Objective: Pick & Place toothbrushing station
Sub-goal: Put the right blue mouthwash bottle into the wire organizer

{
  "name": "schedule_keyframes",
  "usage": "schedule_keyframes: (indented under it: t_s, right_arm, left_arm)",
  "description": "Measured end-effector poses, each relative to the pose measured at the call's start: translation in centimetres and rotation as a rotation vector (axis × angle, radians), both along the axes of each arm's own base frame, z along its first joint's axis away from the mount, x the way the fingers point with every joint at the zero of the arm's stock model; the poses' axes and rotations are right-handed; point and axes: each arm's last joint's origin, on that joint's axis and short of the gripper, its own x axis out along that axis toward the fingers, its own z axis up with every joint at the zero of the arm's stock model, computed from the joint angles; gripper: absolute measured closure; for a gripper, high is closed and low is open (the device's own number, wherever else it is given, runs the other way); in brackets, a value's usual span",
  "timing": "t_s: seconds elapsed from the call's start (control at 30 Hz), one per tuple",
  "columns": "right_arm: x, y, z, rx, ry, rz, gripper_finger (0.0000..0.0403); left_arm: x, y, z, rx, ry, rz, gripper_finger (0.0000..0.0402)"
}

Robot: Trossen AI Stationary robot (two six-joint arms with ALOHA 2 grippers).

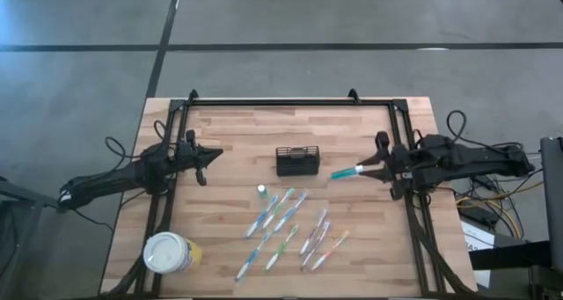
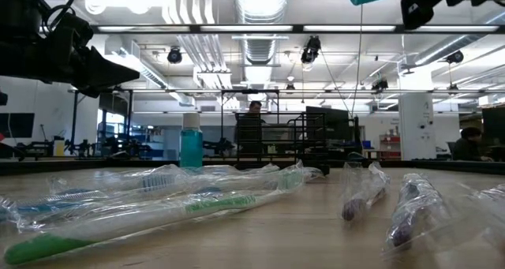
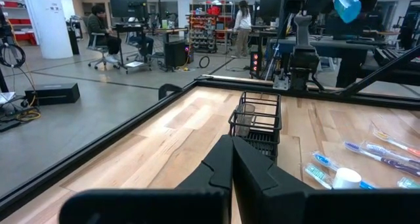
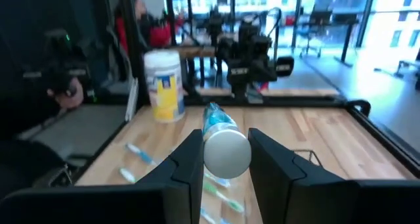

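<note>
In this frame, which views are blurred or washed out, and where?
Right wrist view: soft overall, the tube in the right tool blurred, windows behind washed out. Low view: nearest wrapped toothbrushes blurred, ceiling lights glaring. Left wrist view: caddy sharp, shut left tool slightly soft. High view: evenly lit, no glare.
</note>
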Motion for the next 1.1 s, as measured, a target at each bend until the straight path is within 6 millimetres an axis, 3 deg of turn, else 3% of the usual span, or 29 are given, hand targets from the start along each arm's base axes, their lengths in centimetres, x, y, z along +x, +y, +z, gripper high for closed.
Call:
schedule_keyframes:
  t_s: [0.4, 0.7, 0.87, 1.1]
  right_arm:
    - [-0.1, 0.0, -4.4, 0.101, -0.132, -0.001, 0.0316]
    - [0.0, 0.0, -4.8, 0.117, -0.119, -0.002, 0.0316]
    - [0.2, -0.1, -2.0, 0.100, -0.114, -0.044, 0.0316]
    - [3.0, -0.7, 4.3, -0.007, 0.232, -0.224, 0.0316]
  left_arm:
    - [0.0, 0.0, 0.0, 0.000, 0.000, -0.002, 0.0396]
    - [0.0, 0.0, 0.0, -0.001, 0.002, -0.002, 0.0396]
    - [0.0, 0.0, 0.0, -0.003, 0.004, -0.002, 0.0396]
    - [0.0, 0.0, 0.0, -0.004, 0.004, -0.002, 0.0396]
